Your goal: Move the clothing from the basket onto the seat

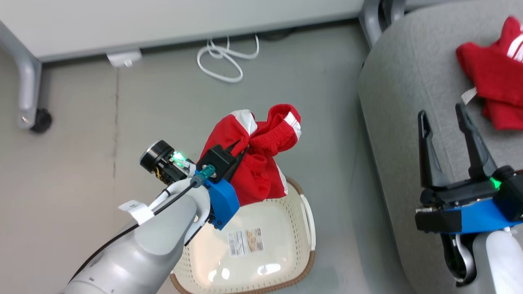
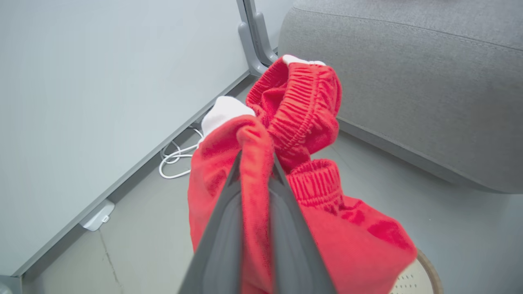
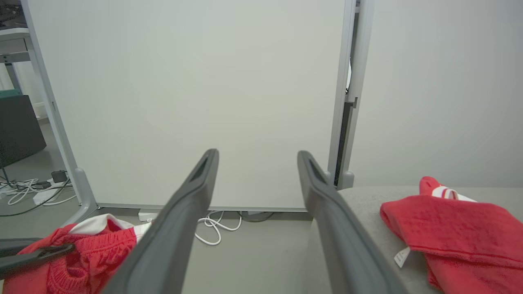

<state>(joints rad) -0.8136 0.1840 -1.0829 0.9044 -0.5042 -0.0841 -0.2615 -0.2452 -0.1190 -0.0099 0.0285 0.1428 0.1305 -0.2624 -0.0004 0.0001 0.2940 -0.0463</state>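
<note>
Head view: left gripper [image 1: 240,150] fingers are pinching a red garment [image 1: 261,163] above the basket [image 1: 305,212]; carry it high, clearing the seat [image 1: 400,102] edge. Left wrist view: loose fabric is dangling, white cable [image 2: 175,163] lying behind. Right wrist view: right gripper [image 3: 255,154] is hovering, fingers spread and empty, near second garment [image 3: 461,228], maybe crowding the drop spot.

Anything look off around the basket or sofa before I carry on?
Nothing damaged or spilled. Only oddity: a loose white cable lies coiled on the floor by the wall panel, away from the basket. One red garment hangs bunched from the left arm's fingers; the other garment lies on the sofa.
</note>
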